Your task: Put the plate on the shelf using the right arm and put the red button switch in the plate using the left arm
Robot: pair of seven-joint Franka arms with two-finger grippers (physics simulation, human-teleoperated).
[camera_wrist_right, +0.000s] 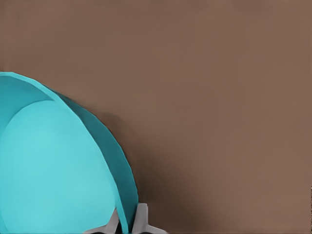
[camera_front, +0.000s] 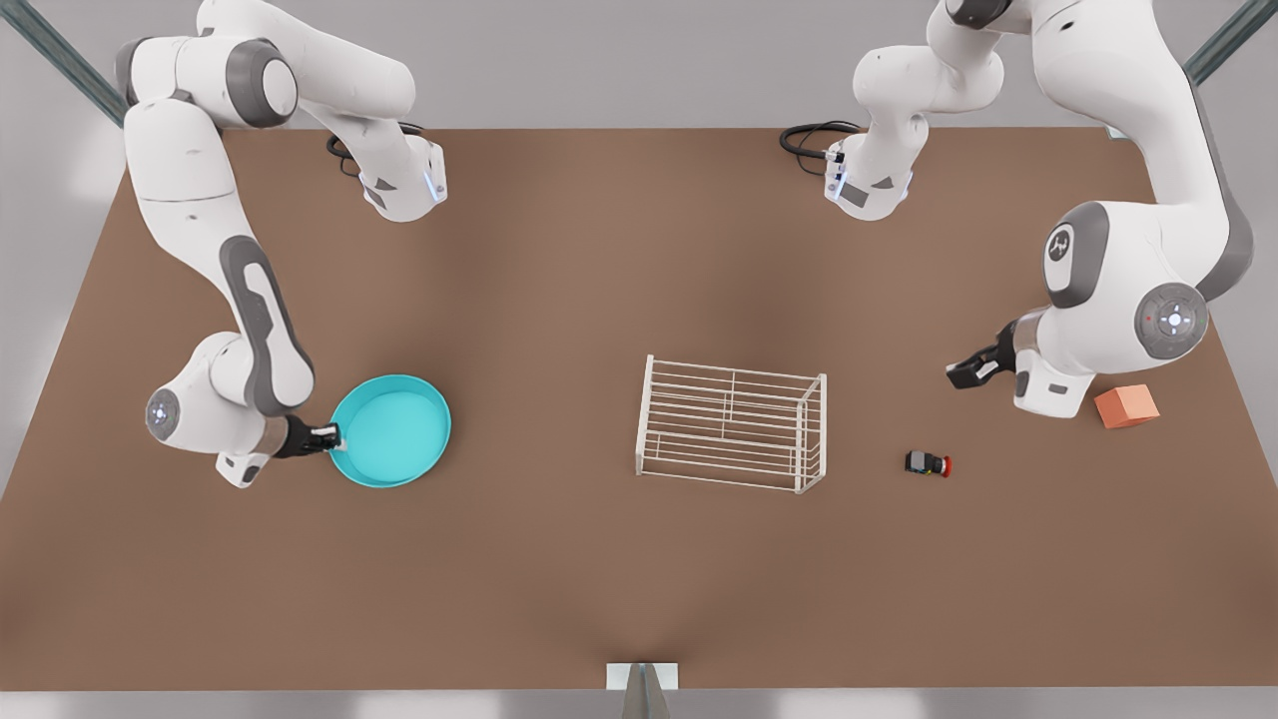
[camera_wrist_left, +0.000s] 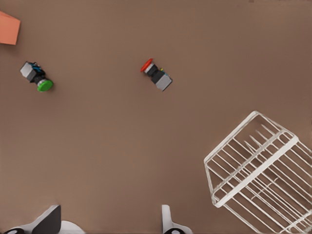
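The round turquoise shallow plate (camera_front: 391,430) sits on the brown counter (camera_front: 559,559) at the front view's left, well apart from the small white wire shelf (camera_front: 732,423) at centre. The right gripper (camera_front: 327,436) has its jaws pinching the plate's rim, one finger (camera_wrist_right: 142,218) outside the wall. Lift it level and clear the shelf's end frames before lowering.

The left gripper (camera_front: 960,372) hovers with jaws spread near the tiny black red button switch (camera_front: 928,463). The left wrist view adds a green-capped switch (camera_wrist_left: 36,76) beside the salmon-orange cube (camera_wrist_left: 8,29).
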